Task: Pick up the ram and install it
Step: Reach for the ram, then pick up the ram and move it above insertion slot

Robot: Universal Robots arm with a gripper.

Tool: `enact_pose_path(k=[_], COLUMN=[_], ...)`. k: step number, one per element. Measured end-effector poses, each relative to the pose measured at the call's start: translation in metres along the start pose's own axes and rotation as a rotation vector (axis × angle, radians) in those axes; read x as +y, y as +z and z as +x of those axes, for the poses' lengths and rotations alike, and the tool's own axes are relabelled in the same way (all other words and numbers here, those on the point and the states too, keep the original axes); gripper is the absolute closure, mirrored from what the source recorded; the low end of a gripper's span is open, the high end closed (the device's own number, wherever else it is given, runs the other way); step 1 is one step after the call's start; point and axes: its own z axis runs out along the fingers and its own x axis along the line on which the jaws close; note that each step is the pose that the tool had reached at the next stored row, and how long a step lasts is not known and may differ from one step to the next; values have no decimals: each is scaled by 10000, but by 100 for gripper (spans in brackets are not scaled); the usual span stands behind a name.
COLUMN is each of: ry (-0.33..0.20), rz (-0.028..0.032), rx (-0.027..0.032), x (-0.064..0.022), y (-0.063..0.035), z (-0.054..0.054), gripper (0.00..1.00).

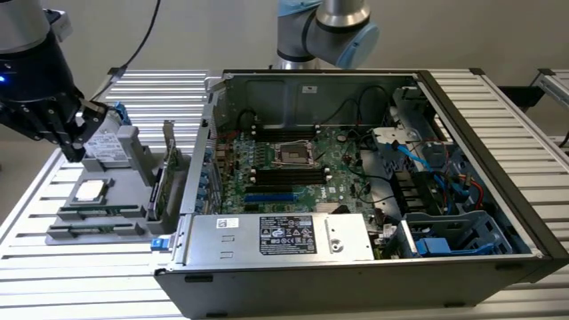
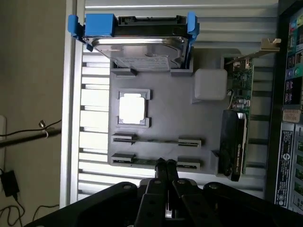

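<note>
Two ram sticks lie in holders on a grey fixture tray [image 2: 170, 113], one [image 2: 156, 140] beside the other [image 2: 142, 161]. In the exterior view they show as thin dark strips [image 1: 98, 212] on the tray [image 1: 133, 193] at the exterior view's left. My gripper [image 1: 69, 152] hangs above the tray's near end, over the ram sticks, shut and holding nothing. From the wrist camera its closed fingertips [image 2: 165, 164] line up over the nearer ram stick, well above it. The open computer case [image 1: 462, 93] shows the motherboard with black memory slots [image 1: 289, 177].
The tray also carries a silver processor [image 2: 131, 108], a hard drive in a blue bracket [image 2: 142, 47] and an upright green expansion card [image 2: 236, 137]. The case wall [image 1: 197, 167] rises right next to the tray. A power supply [image 1: 284, 237] and cables [image 1: 427, 160] sit inside the case.
</note>
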Motion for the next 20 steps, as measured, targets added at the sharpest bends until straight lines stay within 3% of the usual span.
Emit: enact_pose_path(k=[2, 18, 20], ry=[-18, -24, -238], rz=[3, 5, 23], rx=[-74, -62, -49], x=[0, 0, -1], y=[14, 19, 31], z=[31, 33, 31], gripper=[90, 90, 90])
